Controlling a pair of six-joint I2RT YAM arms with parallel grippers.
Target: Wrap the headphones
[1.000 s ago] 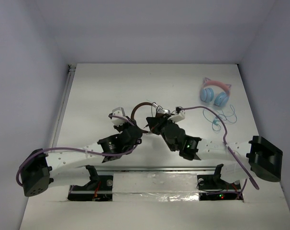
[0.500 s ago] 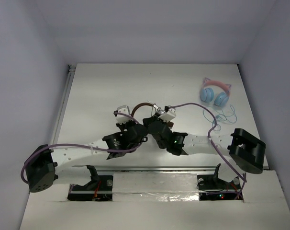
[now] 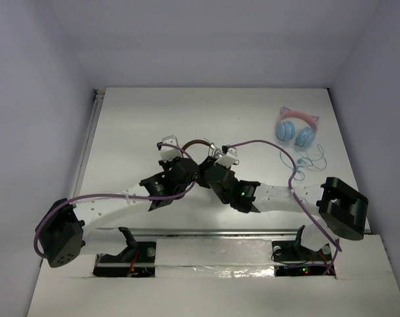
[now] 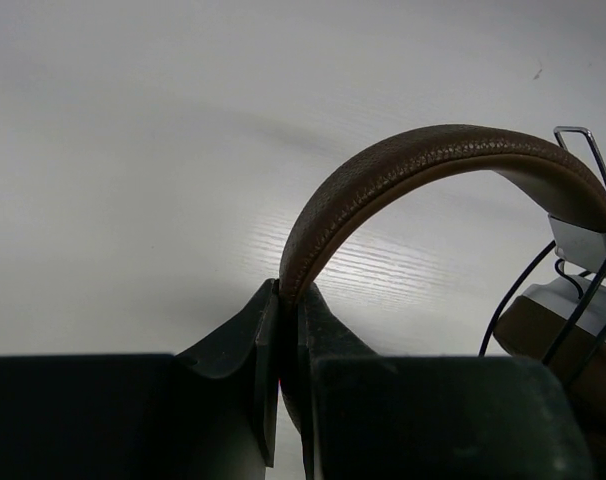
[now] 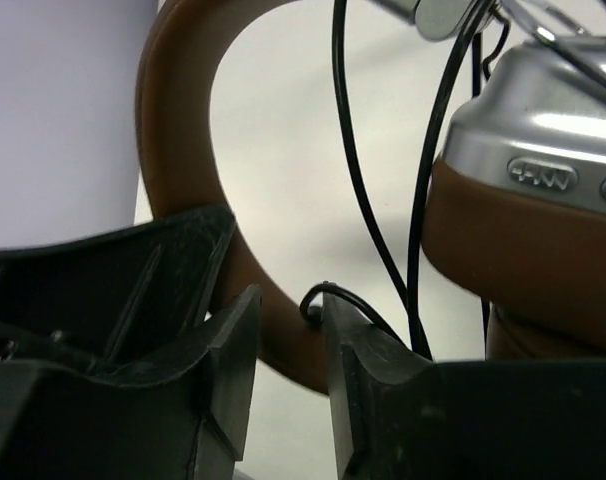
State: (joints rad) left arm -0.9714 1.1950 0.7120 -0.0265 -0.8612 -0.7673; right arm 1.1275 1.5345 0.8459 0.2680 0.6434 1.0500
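The headphones are held up mid-table between my two grippers. My left gripper is shut on the brown headband, pinching its lower end between the fingertips in the left wrist view. My right gripper sits close against it on the right. In the right wrist view its jaws stand slightly apart, with the headband behind the gap. The thin black cable hooks over the right fingertip. A silver ear cup with a brown pad hangs at the right.
Pink-and-blue cat-ear headphones with a light blue cable lie at the back right. A rail runs along the table's left edge. White walls enclose the table on three sides.
Both grippers have moved only a little, keeping the headphones up between them. The right arm has swung in closer to the left gripper.
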